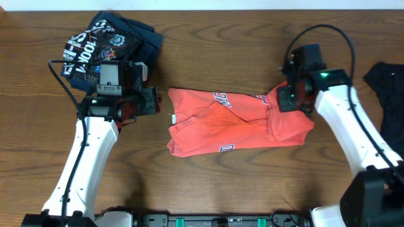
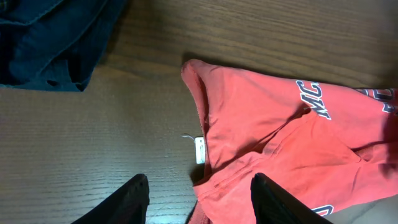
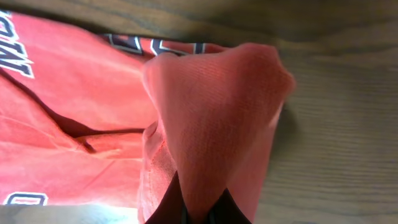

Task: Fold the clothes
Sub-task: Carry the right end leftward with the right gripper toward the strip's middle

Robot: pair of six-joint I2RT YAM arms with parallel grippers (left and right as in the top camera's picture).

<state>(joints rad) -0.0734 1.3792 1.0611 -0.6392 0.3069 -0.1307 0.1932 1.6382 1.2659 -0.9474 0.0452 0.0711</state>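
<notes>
on the table (image 1: pixel 221 183), right pincer (image 3: pixel 196 208) clenched on coral t-shirt (image 1: pixel 214 129), left pincer (image 2: pixel 200 190) released

At the middle of the table (image 1: pixel 221 44): lettered T-shirt (image 1: pixel 233 123), stretched left to right. In the far left corner: printed garment (image 1: pixel 104 41). At the right edge, well apart from the T-shirt: plain garment (image 1: pixel 388 82). Just left of the T-shirt's left end, nearer than the printed garment: left gripper (image 1: pixel 158 101). At the T-shirt's far right corner: right gripper (image 1: pixel 287 98), fabric between its fingers.
</notes>
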